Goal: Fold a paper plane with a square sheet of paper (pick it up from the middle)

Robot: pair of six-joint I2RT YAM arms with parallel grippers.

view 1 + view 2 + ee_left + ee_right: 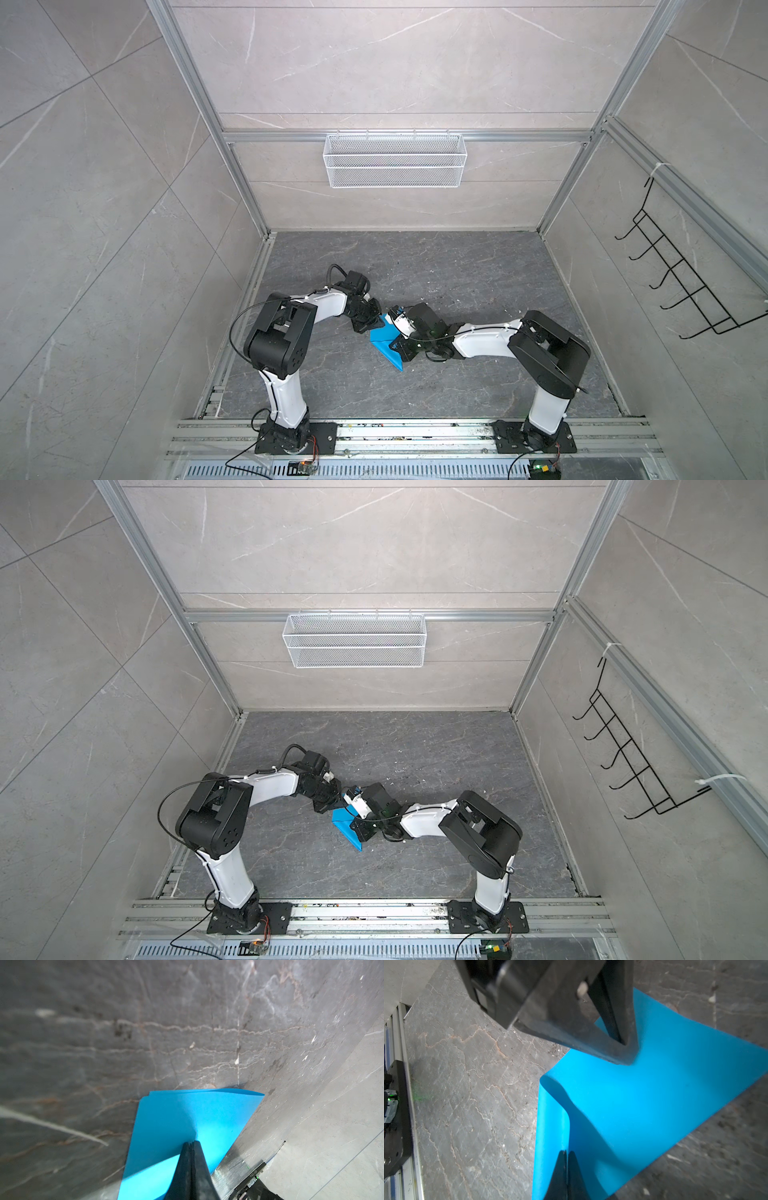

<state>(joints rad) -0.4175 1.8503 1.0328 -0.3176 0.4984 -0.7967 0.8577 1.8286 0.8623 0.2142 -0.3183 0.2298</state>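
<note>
Right hand [566, 1154] partly covers paper plane [383, 344]; basket [395, 176] behind.

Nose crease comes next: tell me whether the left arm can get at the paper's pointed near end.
Probably not yet: the left gripper is shut on the blue paper at its far edge, and the right gripper grips close by that tip.

Left end effector [334, 804] and right end effector [356, 828] meet at the folded blue paper [343, 818]; white basket [353, 657] hangs behind.
</note>
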